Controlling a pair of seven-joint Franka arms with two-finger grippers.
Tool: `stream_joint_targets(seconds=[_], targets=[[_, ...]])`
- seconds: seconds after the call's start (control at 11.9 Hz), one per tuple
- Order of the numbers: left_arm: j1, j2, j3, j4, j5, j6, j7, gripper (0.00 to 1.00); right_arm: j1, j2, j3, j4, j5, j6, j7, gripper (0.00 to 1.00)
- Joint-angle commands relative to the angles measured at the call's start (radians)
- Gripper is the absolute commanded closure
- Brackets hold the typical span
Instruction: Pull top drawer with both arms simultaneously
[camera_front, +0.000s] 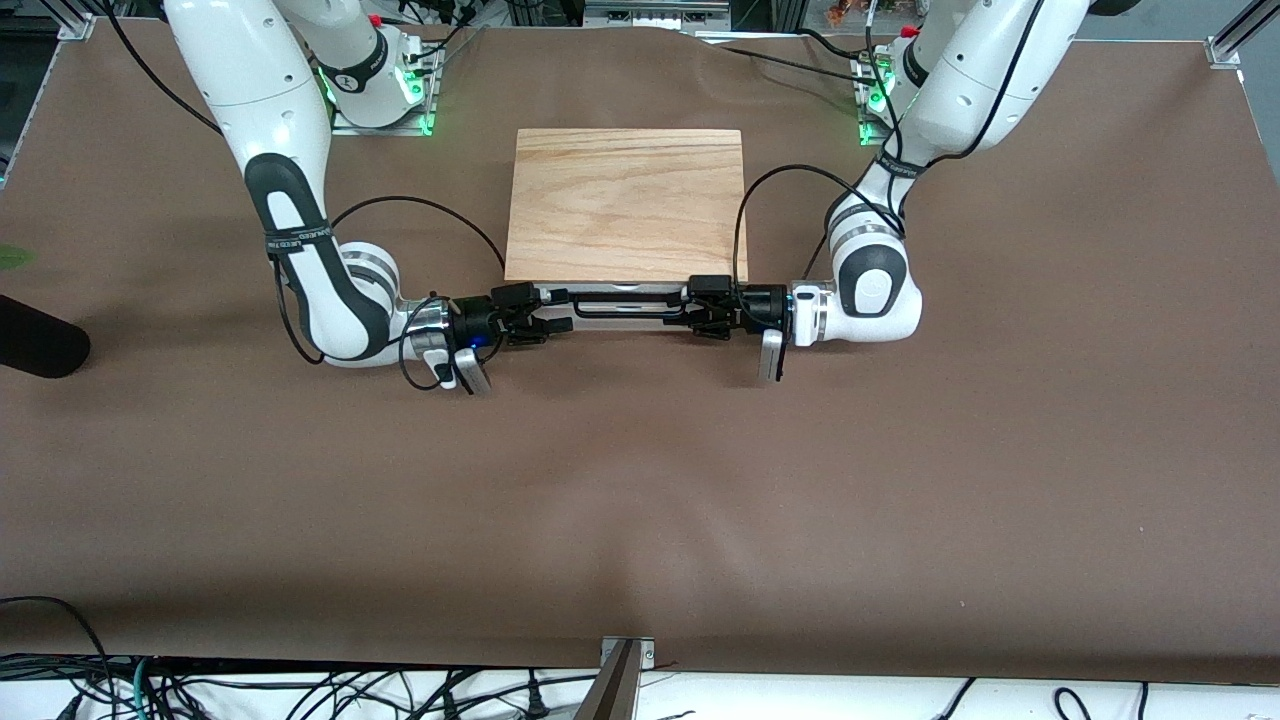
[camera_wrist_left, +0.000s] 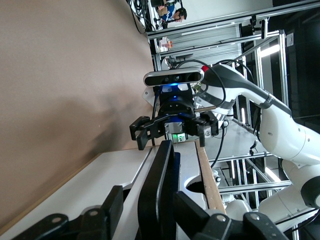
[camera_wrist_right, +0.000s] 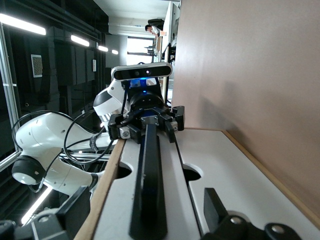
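The top drawer's white front shows as a thin strip under the near edge of the cabinet's wood-grain top. Its black bar handle runs across the front. My right gripper is at the handle's end toward the right arm, and my left gripper is at the other end. In the left wrist view my left gripper stands open astride the handle, with a gap beside one finger. In the right wrist view my right gripper is wide open astride the handle.
The cabinet stands on a brown table cover midway between the two arm bases. A dark object lies at the table's edge toward the right arm's end. A metal camera mount sits at the near edge.
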Motion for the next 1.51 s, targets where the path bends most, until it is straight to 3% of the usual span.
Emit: stream_joint_targets(seconds=[0.0,0.17,0.42,0.5,0.59,0.75,0.92,1.0,1.17,1.34,1.42], targets=[[-0.014,-0.011,-0.029,-0.077,-0.007,0.028,0.052,0.5,0.013,0.035,-0.003,0.032,-0.01,0.002,-0.02,0.0],[-0.014,-0.014,-0.029,-0.082,-0.007,0.027,0.053,0.5,0.024,0.043,-0.003,0.041,-0.007,0.002,-0.02,0.0],[-0.005,-0.019,-0.029,-0.089,0.004,0.019,0.061,0.71,0.037,0.045,-0.003,0.053,0.0,0.009,-0.017,0.01],[-0.004,-0.021,-0.027,-0.09,0.004,0.019,0.06,0.71,0.037,0.045,-0.003,0.053,0.0,0.012,-0.017,0.01],[0.001,-0.021,-0.026,-0.088,0.006,0.018,0.058,0.64,0.039,0.045,-0.003,0.053,0.0,0.012,-0.017,0.06],[0.003,-0.021,-0.026,-0.089,0.004,0.018,0.058,0.39,0.044,0.045,-0.003,0.055,0.002,0.012,-0.017,0.13],[0.003,-0.019,-0.026,-0.096,0.006,0.018,0.058,0.37,0.053,0.048,-0.003,0.069,0.002,0.014,-0.017,0.25],[0.003,-0.019,-0.026,-0.097,0.006,0.018,0.059,0.4,0.056,0.048,-0.003,0.07,0.002,0.014,-0.017,0.31],[0.003,-0.019,-0.026,-0.097,0.006,0.013,0.06,0.61,0.062,0.046,-0.003,0.07,0.003,0.026,-0.017,0.42],[0.013,-0.018,-0.023,-0.096,0.004,-0.019,0.06,0.62,0.062,0.048,-0.003,0.072,0.0,0.025,-0.018,0.57],[0.016,-0.018,-0.021,-0.096,0.004,-0.025,0.06,0.63,0.059,0.046,-0.003,0.07,-0.001,0.017,-0.018,0.57]])
